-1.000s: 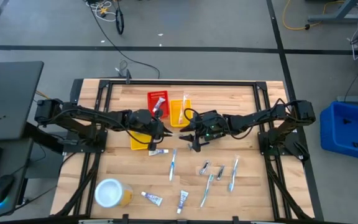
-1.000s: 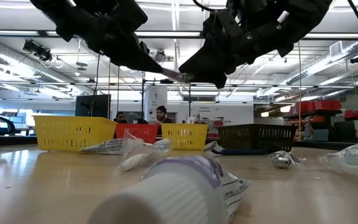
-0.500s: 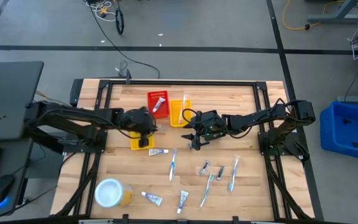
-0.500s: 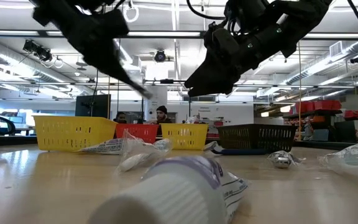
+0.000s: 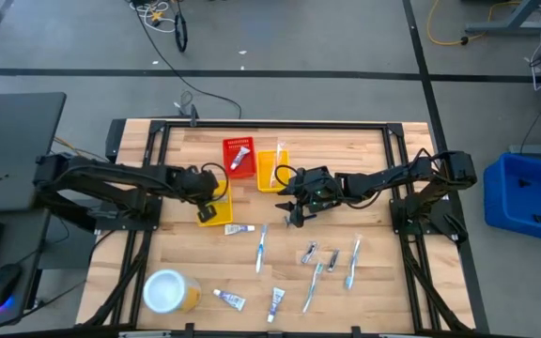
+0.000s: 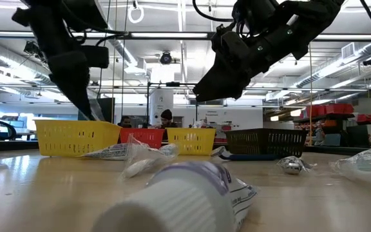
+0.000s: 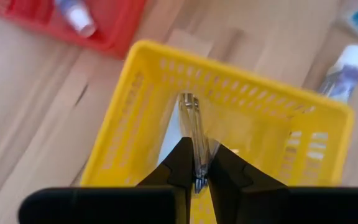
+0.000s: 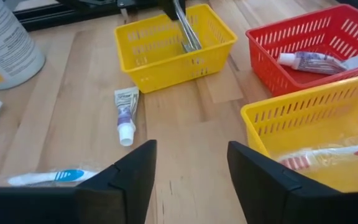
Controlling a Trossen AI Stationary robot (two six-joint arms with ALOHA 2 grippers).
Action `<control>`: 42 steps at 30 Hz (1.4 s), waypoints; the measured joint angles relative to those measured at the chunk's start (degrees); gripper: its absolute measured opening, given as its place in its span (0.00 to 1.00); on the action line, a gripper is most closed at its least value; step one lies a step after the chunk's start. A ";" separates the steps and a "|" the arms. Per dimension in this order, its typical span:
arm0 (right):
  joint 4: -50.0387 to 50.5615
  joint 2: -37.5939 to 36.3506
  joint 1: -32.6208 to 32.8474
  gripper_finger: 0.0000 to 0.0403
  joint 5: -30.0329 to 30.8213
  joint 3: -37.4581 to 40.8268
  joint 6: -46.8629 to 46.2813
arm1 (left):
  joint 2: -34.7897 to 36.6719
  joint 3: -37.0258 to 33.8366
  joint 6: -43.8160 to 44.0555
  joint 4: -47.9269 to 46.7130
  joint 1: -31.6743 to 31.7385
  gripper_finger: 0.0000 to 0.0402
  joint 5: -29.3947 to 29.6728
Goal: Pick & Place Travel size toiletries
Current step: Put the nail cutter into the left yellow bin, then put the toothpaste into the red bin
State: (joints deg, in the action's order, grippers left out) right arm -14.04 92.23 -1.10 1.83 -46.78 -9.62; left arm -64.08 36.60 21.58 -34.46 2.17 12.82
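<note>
My left gripper (image 5: 208, 199) (image 7: 197, 157) hangs over the near yellow basket (image 5: 216, 218) (image 8: 166, 59) and is shut on a thin, silvery, clear-wrapped item (image 7: 191, 118) (image 8: 188, 34). My right gripper (image 5: 294, 205) (image 8: 191, 163) is open above bare wood, to the right of that basket. Loose toiletries lie flat on the table: a white tube (image 5: 239, 228) (image 8: 126, 109), a blue toothbrush (image 5: 261, 249), dark razors (image 5: 310, 252), more toothbrushes (image 5: 353, 261) and tubes (image 5: 230, 299). A tube (image 8: 306, 61) lies in the red basket (image 5: 238, 158), and a toothbrush (image 8: 328, 154) in the far yellow basket (image 5: 272, 171). My left gripper pinches the thin item's upper end (image 7: 197, 168) between its two fingers, which come steeply from above and lie along it. The item points down from the fingertips into the yellow basket, with its free end (image 7: 187, 98) inside the walls. Whether it touches the basket's floor, I cannot tell.
A large white-topped yellow round container (image 5: 167, 291) (image 8: 5, 37) lies near the table's near left corner. A black basket (image 6: 266, 142) shows in the low view. Bare wood lies between the baskets and the scattered items (image 8: 185, 118).
My left gripper has carried the thin item away from my right gripper toward the table's left edge. It has tipped down and sunk over the near yellow basket, so the item now points into it. My right gripper has stayed about where it was.
</note>
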 joint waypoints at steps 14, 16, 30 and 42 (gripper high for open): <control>0.07 0.00 0.00 0.46 -0.85 0.00 -0.01 | -7.82 -2.32 -4.16 6.18 0.04 0.12 -3.37; 0.05 0.00 0.00 0.47 -0.87 0.00 -0.01 | -7.93 -2.32 -4.14 5.99 0.07 0.14 -3.43; 0.07 0.00 0.00 0.53 -0.94 0.00 -0.01 | -7.91 2.47 -9.00 2.37 0.05 0.36 -3.45; 0.09 0.00 0.00 0.52 -0.94 0.00 -0.01 | -9.57 8.31 -11.36 12.23 -2.15 0.38 -8.99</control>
State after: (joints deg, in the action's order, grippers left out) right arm -13.96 92.23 -1.10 0.89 -46.78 -9.63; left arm -73.65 44.91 10.22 -22.23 0.03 3.83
